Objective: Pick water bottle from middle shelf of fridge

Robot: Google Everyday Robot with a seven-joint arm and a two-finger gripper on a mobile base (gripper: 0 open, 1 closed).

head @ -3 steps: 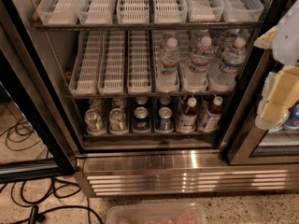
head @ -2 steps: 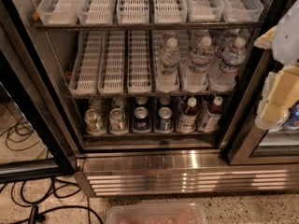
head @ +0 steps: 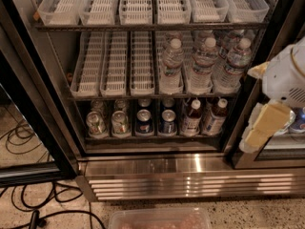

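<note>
Camera view has my claw point(head: 265, 124) parked at the far right edge, outside the fridge point(head: 190, 167) and roughly level with the gap between the middle and bottom racks. Honestly can't tell how wide it's open from this angle. It isn't touching any bottle, so I'd call it empty-handed.

The water bottles are all bunched on the right half of the middle shelf point(head: 119, 98), standing upright in the white trays point(head: 114, 66), caps up, with more rows behind them. The left trays have nothing standing in them. The water bottle point(head: 232, 66) I'd go for is the front one in the rightmost lane, since it's the closest to me.

So here's the bit that matters: that bottle sits up and to the left of the claw, and further back into the cabinet. Its long axis is vertical, so I reckon a level, side-on approach around the body below the cap makes sense.

The catch is the black door frame point(head: 279, 23), which runs right between me and that lane, so I'd guess I have to swing left first, then go in. Cans point(head: 138, 120) and the dark drink bottles point(head: 191, 117) are one rack lower, not my problem.
</note>
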